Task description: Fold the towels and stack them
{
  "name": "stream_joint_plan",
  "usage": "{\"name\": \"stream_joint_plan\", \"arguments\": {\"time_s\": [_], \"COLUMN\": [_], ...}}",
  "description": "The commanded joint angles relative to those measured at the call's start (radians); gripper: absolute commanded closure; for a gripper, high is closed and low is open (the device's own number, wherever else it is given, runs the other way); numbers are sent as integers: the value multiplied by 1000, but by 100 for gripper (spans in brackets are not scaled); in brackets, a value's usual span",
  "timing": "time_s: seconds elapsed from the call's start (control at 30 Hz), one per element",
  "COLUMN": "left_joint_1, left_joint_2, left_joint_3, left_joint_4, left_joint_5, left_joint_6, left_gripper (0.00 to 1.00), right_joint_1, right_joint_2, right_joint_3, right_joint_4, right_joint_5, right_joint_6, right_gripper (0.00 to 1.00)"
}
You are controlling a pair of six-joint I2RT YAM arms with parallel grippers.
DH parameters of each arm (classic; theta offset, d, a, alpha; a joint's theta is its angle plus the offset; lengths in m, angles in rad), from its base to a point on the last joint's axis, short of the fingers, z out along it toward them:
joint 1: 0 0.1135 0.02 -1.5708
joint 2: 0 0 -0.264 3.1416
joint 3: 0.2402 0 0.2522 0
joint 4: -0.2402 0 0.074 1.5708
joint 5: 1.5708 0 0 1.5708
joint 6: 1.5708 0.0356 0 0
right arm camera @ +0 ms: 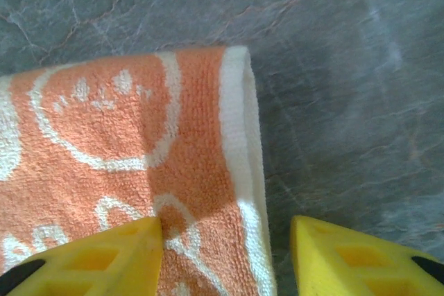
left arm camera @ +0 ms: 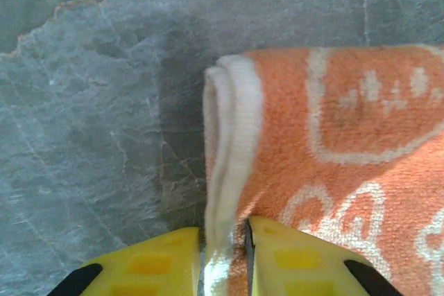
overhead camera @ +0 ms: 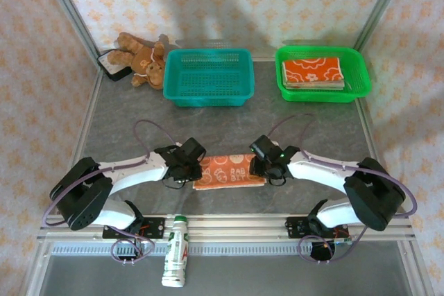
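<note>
A folded orange towel with white prints lies on the grey table between my two grippers. My left gripper is at its left end. In the left wrist view the yellow fingers stand close together, pinching the white hem of the towel, so the left gripper is shut on it. My right gripper is at the right end. It stands open, straddling the hem of the towel, one finger over the cloth and the other over bare table. More folded towels lie stacked in the green basket.
A teal basket stands at the back centre, with a brown teddy bear to its left. A white bottle lies at the near edge between the arm bases. Patterned walls close in the table on three sides.
</note>
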Motion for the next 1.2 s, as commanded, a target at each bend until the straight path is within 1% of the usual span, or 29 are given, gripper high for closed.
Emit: {"name": "stream_joint_plan", "arguments": {"time_s": [0.0, 0.17, 0.3, 0.37, 0.4, 0.43, 0.47, 0.5, 0.53, 0.57, 0.6, 0.63, 0.67, 0.73, 0.77, 0.8, 0.87, 0.9, 1.0, 1.03, 1.17], "left_joint_1": [4, 2, 1, -1, -1, 0, -1, 0, -1, -1, -1, -1, -1, -1, 1, 2, 5, 6, 6, 7, 12], "left_joint_2": [25, 30, 37, 33, 30, 28, 22, 18, 10, 0, -12, -26, -41, -72, -87, -98, -124, -134, -161, -169, -193], "left_joint_3": [-22, -36, -35, -37, -37, -39, -38, -36, -32, -26, -18, -5, 9, 44, 64, 80, 117, 134, 188, 208, 266], "left_joint_4": [44, 77, 93, 96, 97, 97, 95, 93, 87, 81, 70, 54, 36, 0, -19, -32, -66, -81, -126, -143, -195], "left_joint_5": [2, 23, 36, 37, 39, 41, 44, 47, 46, 44, 40, 33, 25, 3, -5, -13, -34, -44, -68, -74, -106], "left_joint_6": [5, -10, -18, -19, -19, -20, -21, -21, -21, -19, -17, -15, -9, 5, 13, 19, 27, 30, 56, 66, 93], "left_gripper": [80, 80, 80, 80, 79, 79, 78, 78, 78, 78, 77, 75, 71, 57, 53, 50, 36, 33, 5, 1, 0], "right_joint_1": [24, 56, 97, 115, 121, 127, 127, 127, 127, 127, 127, 127, 127, 119, 108, 96, 55, 36, -27, -49, -125], "right_joint_2": [27, 67, 128, 152, 152, 150, 143, 136, 124, 110, 95, 79, 57, 19, 0, -13, -39, -47, -57, -55, -25], "right_joint_3": [16, -10, -17, -26, -29, -31, -32, -32, -26, -18, -10, 7, 22, 57, 81, 102, 161, 188, 289, 325, 448], "right_joint_4": [28, 61, 94, 121, 130, 134, 132, 126, 106, 79, 52, 13, -25, -96, -135, -167, -252, -291, -404, -438, -513], "right_joint_5": [60, 64, 71, 66, 67, 71, 77, 84, 98, 116, 133, 159, 187, 230, 249, 262, 295, 311, 359, 376, 436], "right_joint_6": [34, 58, 98, 130, 139, 145, 148, 149, 146, 139, 134, 125, 117, 95, 78, 62, 27, 13, -47, -71, -154], "right_gripper": [51, 53, 58, 66, 68, 73, 81, 85, 90, 97, 100, 100, 100, 100, 100, 100, 100, 100, 100, 100, 100]}}
